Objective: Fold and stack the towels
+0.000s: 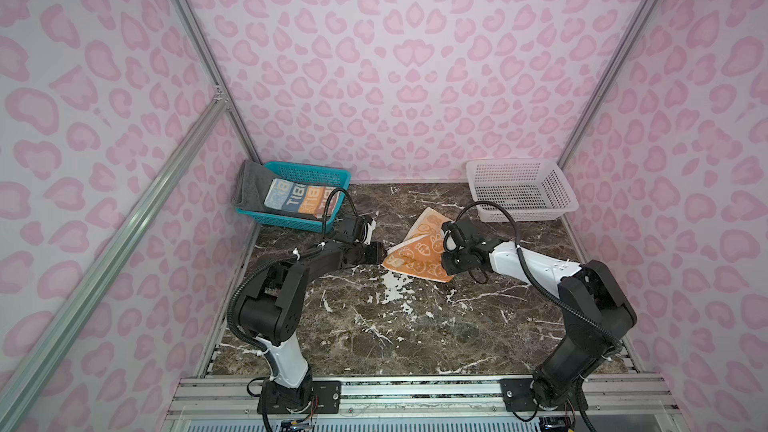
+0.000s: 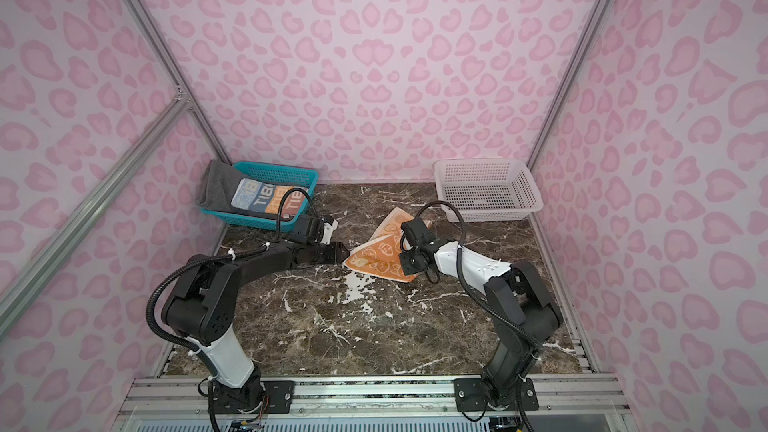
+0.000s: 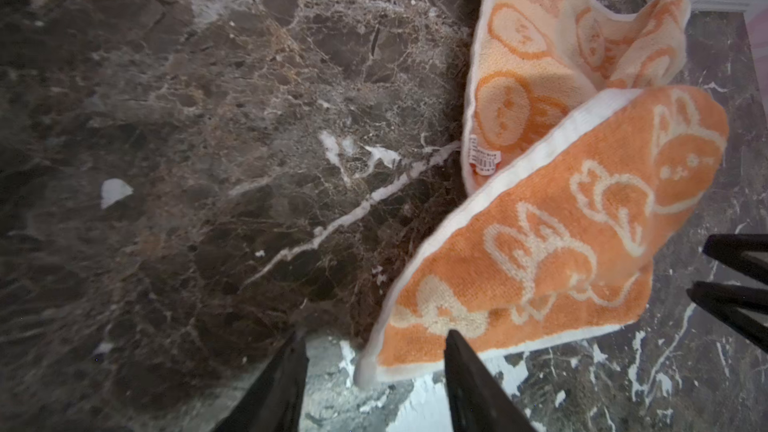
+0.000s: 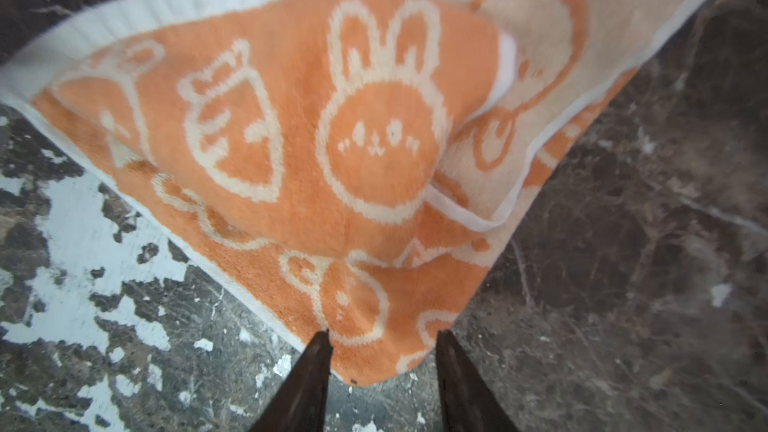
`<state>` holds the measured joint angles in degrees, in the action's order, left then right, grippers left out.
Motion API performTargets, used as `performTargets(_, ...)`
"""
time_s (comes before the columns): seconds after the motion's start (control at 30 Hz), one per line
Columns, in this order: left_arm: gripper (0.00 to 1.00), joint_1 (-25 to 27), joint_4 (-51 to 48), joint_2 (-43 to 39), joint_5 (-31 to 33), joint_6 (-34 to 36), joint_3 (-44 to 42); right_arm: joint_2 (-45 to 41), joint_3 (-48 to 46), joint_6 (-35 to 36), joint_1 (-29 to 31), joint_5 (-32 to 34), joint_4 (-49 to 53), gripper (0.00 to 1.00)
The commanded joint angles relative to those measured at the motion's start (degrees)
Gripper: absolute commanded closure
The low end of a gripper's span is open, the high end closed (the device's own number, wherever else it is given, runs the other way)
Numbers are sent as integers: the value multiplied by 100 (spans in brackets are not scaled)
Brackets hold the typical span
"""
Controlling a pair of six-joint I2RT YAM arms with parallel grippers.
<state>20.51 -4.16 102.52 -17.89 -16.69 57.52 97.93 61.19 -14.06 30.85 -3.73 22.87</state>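
Note:
The small orange towel (image 1: 417, 253) with white cartoon faces lies loosely folded over itself on the marble table (image 1: 374, 326). My left gripper (image 1: 384, 253) is at its left corner. In the left wrist view the jaws (image 3: 374, 334) stand apart with that corner of the towel (image 3: 561, 243) between them, not pinched. My right gripper (image 1: 448, 274) is at the near right corner. Its jaws (image 4: 384, 332) also stand apart around the tip of the towel (image 4: 332, 160). The block-lettered towel (image 1: 299, 197) lies folded on the dark grey towel (image 1: 249, 184) in the teal basket (image 1: 307, 168).
An empty white basket (image 1: 519, 189) stands at the back right corner. The teal basket sits at the back left against the wall. Pink-patterned walls close in three sides. White chipped patches mark the marble in front of the orange towel.

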Motion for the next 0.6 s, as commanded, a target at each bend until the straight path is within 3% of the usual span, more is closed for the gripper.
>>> performTargets(0.0, 51, 47, 12, 182, -118, -56, 93, 230, -4, -448, -22, 232, -264, 63)
performTargets(0.13, 63, 93, -29, 295, -160, -113, 30, 658, 294, -431, -129, 332, -58, 71)
performTargets(0.33, 95, 146, 45, 194, -276, -245, -391, 1197, 751, -261, -371, 171, -50, 77)
performTargets(0.57, 96, 379, 46, -33, -302, -359, -798, 1666, 1424, 264, -395, 234, 126, 79)
